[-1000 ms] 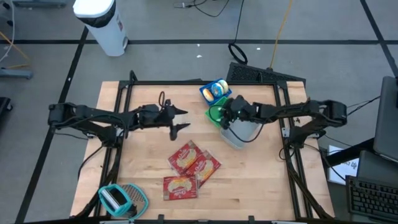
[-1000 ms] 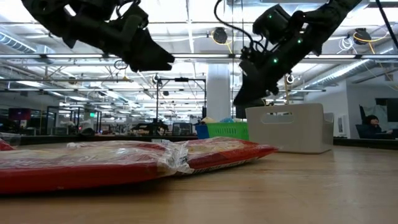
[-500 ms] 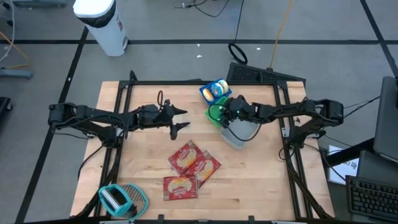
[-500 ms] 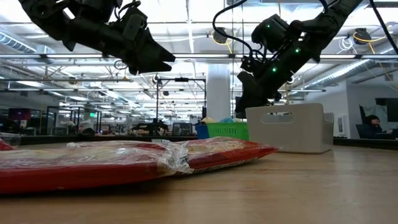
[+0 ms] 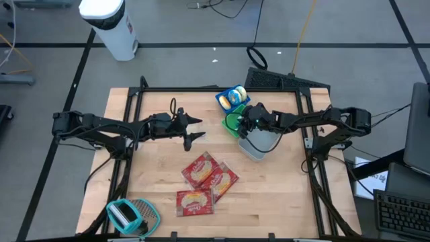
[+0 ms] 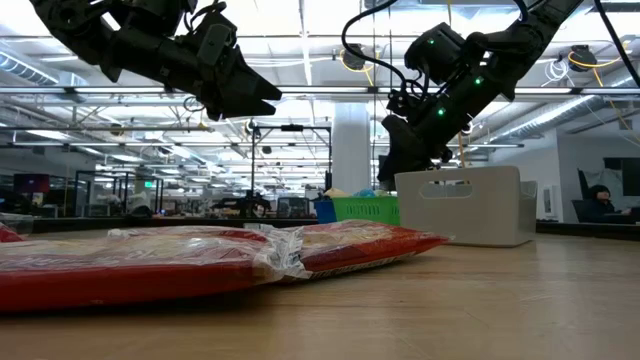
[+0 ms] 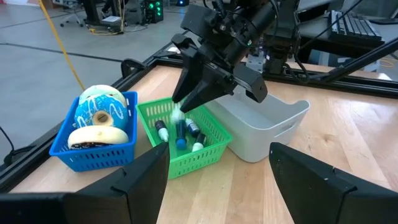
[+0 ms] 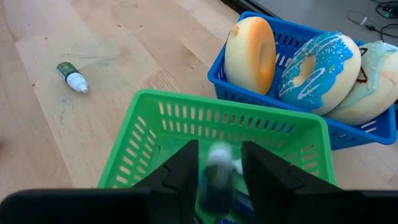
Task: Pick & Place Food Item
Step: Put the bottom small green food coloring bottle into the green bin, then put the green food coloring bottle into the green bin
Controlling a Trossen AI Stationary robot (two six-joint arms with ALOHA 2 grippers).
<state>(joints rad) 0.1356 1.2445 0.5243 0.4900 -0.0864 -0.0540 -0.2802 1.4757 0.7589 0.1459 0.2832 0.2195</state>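
My right gripper [image 8: 217,180] hangs open just above the green basket [image 7: 199,163]. A small dark bottle with a white cap [image 8: 217,165] shows blurred between its fingertips, with a gap to one finger. More such bottles [image 7: 180,134] lie in the basket. My left gripper [image 5: 198,129] is open and holds nothing; it hovers level over the table's middle and points at the baskets. Three red food packets [image 5: 208,176] lie flat on the table nearer the front. Donuts fill the blue basket [image 7: 93,155].
A white bin [image 5: 262,142] stands to the right of the green basket, close under the right arm. One loose bottle [image 8: 73,77] lies on the wood beside the baskets. A teal object [image 5: 131,215] sits at the front left corner. A black frame edges the table.
My right gripper has dipped a little toward the green basket.
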